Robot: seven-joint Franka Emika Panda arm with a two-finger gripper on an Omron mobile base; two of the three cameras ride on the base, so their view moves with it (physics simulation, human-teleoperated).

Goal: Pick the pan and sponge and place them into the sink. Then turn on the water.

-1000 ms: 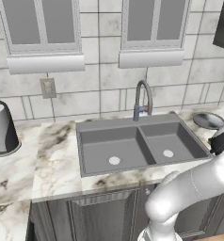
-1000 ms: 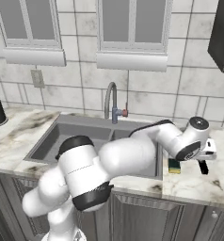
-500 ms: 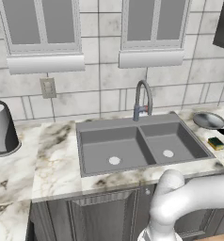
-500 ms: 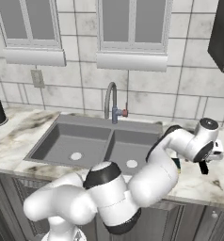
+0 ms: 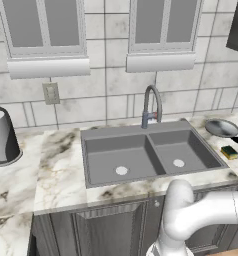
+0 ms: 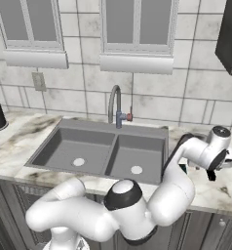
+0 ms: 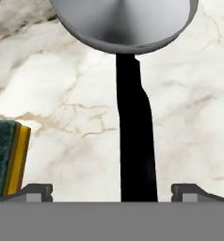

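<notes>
Right of the dark grey double-basin sink [image 5: 151, 155], on the marble counter [image 5: 56, 170]: arm swung out past the yellow, green-topped sponge [image 5: 229, 152] to hang over the shiny silver frying pan [image 5: 221, 128]. Fingers [image 7: 33, 190] spread wide, empty, straddling the black handle [image 7: 135, 136]. Both items not yet moved; pan grasp looks imminent.

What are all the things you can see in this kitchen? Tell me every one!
pan: one, silver with a black handle, on the counter right of the sink
sponge: one, yellow and green, on the counter beside the pan
sink: one, dark grey, two basins, in the counter
faucet: one, grey, behind the sink
windows: two, above the counter
outlet: one, on the wall
gripper: one, open, over the pan's handle
</notes>
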